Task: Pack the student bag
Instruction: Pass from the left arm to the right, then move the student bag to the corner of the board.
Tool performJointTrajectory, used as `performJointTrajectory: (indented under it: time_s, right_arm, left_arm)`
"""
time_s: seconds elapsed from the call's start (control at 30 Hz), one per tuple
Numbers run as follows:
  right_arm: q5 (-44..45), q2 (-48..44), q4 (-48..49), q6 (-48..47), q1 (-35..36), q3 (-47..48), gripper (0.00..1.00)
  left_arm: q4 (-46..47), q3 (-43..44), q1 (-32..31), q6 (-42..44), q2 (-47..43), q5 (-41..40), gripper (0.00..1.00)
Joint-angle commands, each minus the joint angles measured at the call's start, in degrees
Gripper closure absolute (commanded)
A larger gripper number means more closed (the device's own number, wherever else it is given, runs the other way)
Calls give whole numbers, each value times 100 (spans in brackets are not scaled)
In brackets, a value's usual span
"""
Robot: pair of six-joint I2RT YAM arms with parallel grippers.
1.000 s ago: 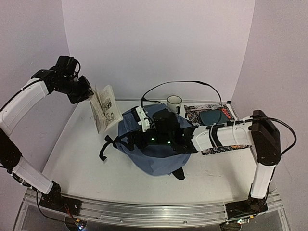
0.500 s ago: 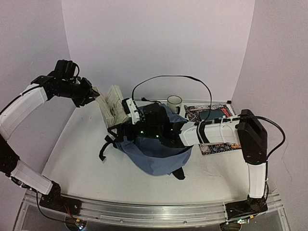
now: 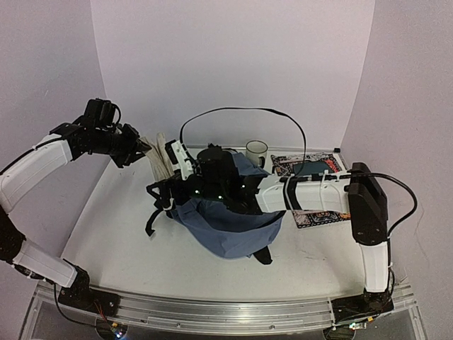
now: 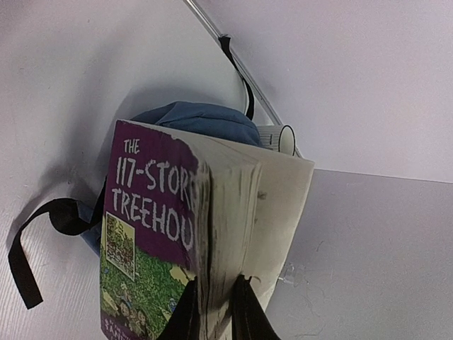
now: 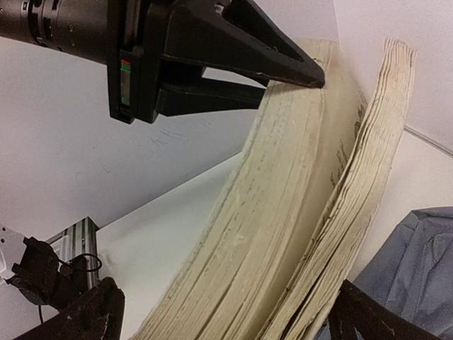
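A white table [image 3: 106, 241] stands between lavender walls [image 3: 233, 64]; the soft slate-blue fabric student bag [image 3: 230, 227] lies mid-table. At far left the left gripper [image 4: 214, 312] pinches a purple-covered paperback book [image 4: 152, 219] by its pages. The right gripper [image 5: 226, 315], spread wide, faces the book's fanned page edges above the bag's left side.

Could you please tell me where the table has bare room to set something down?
Bare table lies left of the student bag, and in front of it toward the rail. The far side is crowded: book, mug, patterned mat.
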Motion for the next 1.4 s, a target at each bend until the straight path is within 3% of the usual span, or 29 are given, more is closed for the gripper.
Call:
performJointTrajectory:
  time_s: [0.0,0.33,0.4,0.5,0.7,0.87,1.1,1.37]
  right_arm:
    - [646,85,-70,-181,112,270,8]
    - [1826,-85,-207,-284,254,100,74]
    - [1789,-163,-199,-276,254,12,86]
    - [1603,-354,-177,-289,251,-132,100]
    - [1201,-883,-159,-247,238,-456,100]
    - [951,-1608,-244,264,9,-1013,100]
    - [198,-2866,-449,1381,-720,-2112,100]
    - [172,-4272,-590,2216,-1380,-3362,100]
  left_arm:
    - [828,-53,-74,-351,-369,-85,100]
    - [1122,-392,-158,-732,-495,-181,100]
    - [1131,-416,-156,-708,-520,-238,94]
    - [1131,-439,-157,-575,-582,-442,76]
    - [1106,-372,-149,172,-498,-678,28]
    - [635,-53,-132,1303,-223,-943,3]
    - [492,-212,-129,2590,74,-1094,1]
    - [496,-303,-139,2874,1210,-500,1]
